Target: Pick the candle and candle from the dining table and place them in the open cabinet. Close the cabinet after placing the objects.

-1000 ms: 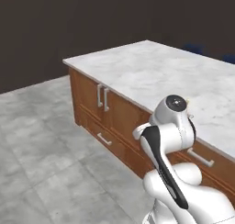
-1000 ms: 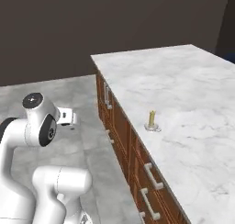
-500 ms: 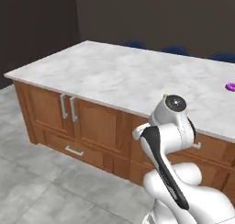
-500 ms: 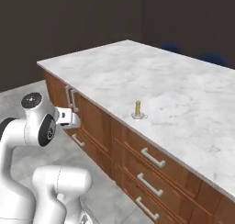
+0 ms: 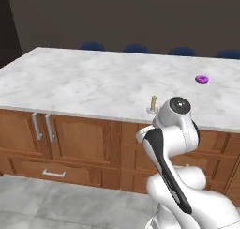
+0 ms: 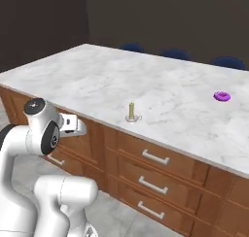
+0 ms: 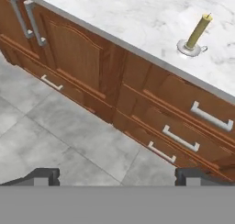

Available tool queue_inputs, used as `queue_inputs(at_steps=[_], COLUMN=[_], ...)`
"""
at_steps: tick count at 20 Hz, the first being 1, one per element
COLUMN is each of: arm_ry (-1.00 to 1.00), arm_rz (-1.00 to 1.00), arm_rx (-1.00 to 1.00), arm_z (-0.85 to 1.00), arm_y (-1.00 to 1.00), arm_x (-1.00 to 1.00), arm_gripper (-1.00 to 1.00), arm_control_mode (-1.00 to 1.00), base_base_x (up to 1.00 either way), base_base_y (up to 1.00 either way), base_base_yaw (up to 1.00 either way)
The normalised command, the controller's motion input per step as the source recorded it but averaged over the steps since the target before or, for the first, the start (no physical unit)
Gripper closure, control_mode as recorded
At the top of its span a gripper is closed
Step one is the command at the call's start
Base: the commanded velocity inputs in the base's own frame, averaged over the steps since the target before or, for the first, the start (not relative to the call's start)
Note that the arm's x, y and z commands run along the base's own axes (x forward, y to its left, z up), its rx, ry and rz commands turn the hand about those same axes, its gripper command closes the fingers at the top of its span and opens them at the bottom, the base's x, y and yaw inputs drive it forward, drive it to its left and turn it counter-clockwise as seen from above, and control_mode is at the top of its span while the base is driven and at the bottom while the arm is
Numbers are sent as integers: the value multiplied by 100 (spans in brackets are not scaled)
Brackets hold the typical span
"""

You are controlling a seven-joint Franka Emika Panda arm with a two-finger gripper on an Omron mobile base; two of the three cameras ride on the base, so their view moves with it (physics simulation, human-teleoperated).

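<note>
A slim golden-yellow candle (image 5: 153,102) (image 6: 131,110) (image 7: 198,31) stands upright on a round silver dish, near the front edge of the dining table (image 5: 84,82) (image 6: 92,71) (image 7: 137,9). The table has a white marble top on a reddish-brown wooden base. My gripper (image 7: 117,176) (image 6: 74,125) is open with nothing between its fingers. It hangs in front of the table's wooden face, above the top's level and short of the candle. The hand view looks down at the floor and the drawers. The cabinet is out of view.
A small purple ring (image 5: 202,79) (image 6: 222,96) lies farther back on the marble to the right. Blue chair backs (image 5: 136,49) (image 6: 172,53) line the far side. The table base has drawers (image 6: 155,157) (image 7: 211,117) and doors with grey handles (image 5: 42,126) (image 7: 27,16). Grey tiled floor (image 7: 59,140) lies below.
The whole picture has swung, so the base has turned. The table's long side now faces me and the candle sits more centrally. The gripper has stayed open.
</note>
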Motion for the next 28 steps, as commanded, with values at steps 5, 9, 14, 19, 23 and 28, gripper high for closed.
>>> queue_inputs(at_steps=[5, 9, 14, 19, 23, 28], arm_ry=[0, 0, 0, 0, 0, 0], arm_rz=[0, 0, 0, 0, 0, 0], arm_rx=[0, 0, 0, 0, 0, 0], arm_z=[0, 0, 0, 0, 0, 0], arm_y=[0, 0, 0, 0, 0, 0], arm_x=[0, 0, 0, 0, 0, 0], arm_gripper=[-100, -100, -100, -100, -100, -100], arm_control_mode=[100, 100, 100, 100, 100, 100], base_base_x=[10, 8, 3, 3, 19, 36], base_base_y=[55, 52, 43, 38, 25, 21], base_base_yaw=[-45, -37, -34, -33, -23, -17])
